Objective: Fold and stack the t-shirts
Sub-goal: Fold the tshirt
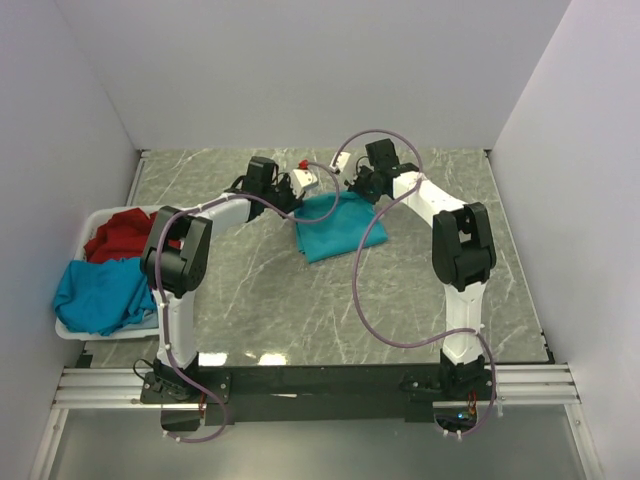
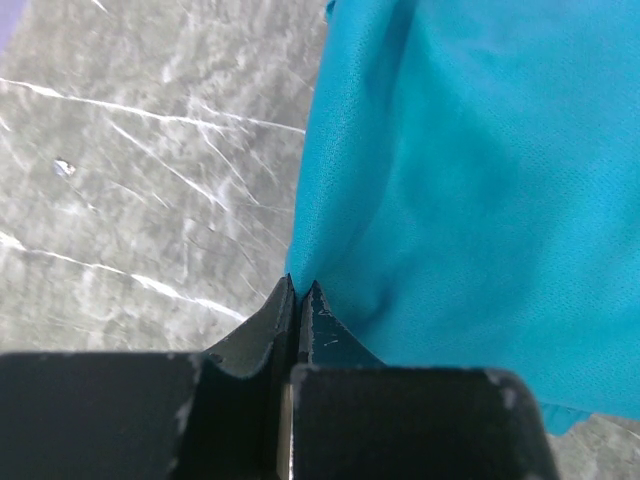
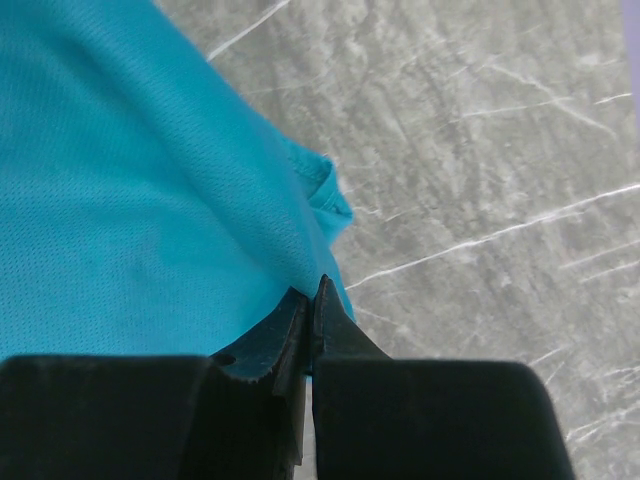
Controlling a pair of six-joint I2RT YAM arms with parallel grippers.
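Observation:
A teal-blue t-shirt (image 1: 338,228) lies part-folded on the grey marble table at the back centre. My left gripper (image 1: 305,190) is shut on its far left edge (image 2: 330,250). My right gripper (image 1: 352,186) is shut on its far right edge (image 3: 290,250). Both hold the cloth just above the table, close together. A red t-shirt (image 1: 120,232) and another teal-blue t-shirt (image 1: 100,292) lie in the white basket (image 1: 72,330) at the left. No pale blue shirt shows.
The white basket stands at the table's left edge against the left wall. White walls close the back and sides. Purple cables loop over both arms above the table's middle.

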